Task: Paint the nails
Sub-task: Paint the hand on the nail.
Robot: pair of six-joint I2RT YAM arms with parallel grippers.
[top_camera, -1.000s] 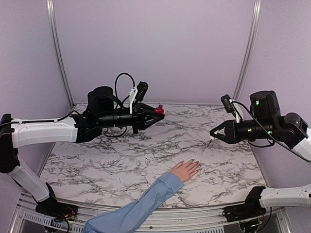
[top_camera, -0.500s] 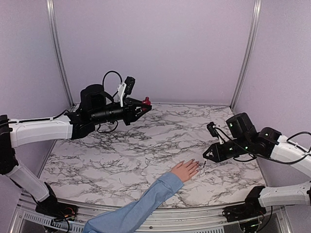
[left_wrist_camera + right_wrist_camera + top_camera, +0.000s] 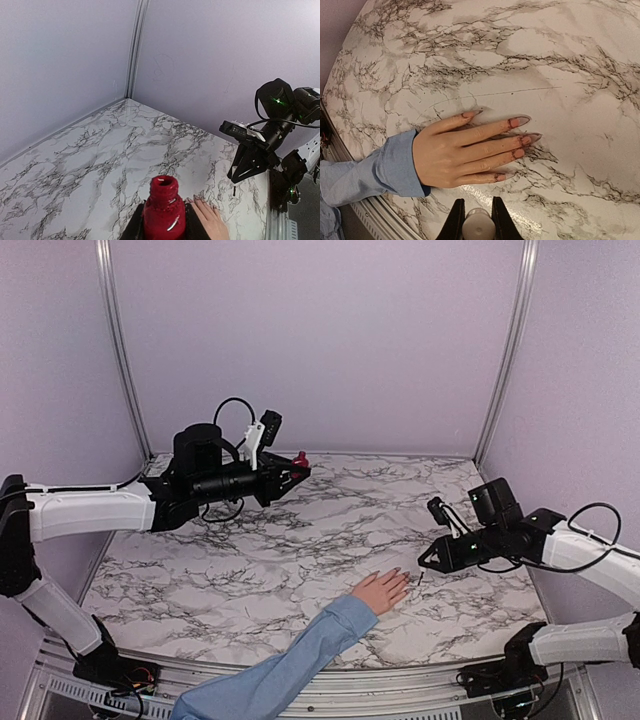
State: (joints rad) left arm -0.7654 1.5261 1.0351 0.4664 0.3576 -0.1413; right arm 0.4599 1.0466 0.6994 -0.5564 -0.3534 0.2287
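Snugly, left gripper (image 3: 164, 226) clamps a red bottle (image 3: 164, 197); right gripper (image 3: 477, 210), a white cap (image 3: 478, 228).

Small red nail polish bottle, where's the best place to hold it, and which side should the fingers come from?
Best by the wide lower body of the small red glass nail polish bottle, pinched from its two sides, as the left gripper does now. That leaves the narrow open neck clear on top for dipping.

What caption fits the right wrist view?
Right tool grips a white-capped brush near a hand lying flat on the marble table, nails streaked dark.
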